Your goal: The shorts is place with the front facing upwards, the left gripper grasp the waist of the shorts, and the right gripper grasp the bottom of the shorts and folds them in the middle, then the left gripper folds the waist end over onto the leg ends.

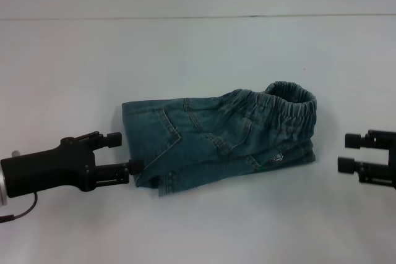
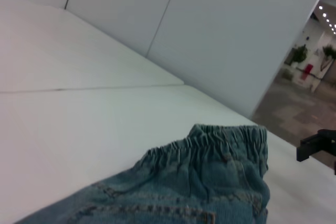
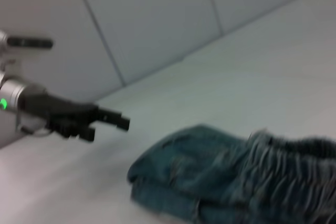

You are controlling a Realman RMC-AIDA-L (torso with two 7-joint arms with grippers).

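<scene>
Soft, limp shorts (image 1: 219,137) folded on the counter (image 1: 198,227); open left pincer (image 1: 124,153) and right pincer (image 1: 349,153) flank them, best gripped at the thick waist (image 1: 291,100)

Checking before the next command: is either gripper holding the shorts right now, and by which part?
Nothing is held. The left gripper is open beside the shorts, at the end away from the waist. The right gripper is open, clear of the cloth.
</scene>
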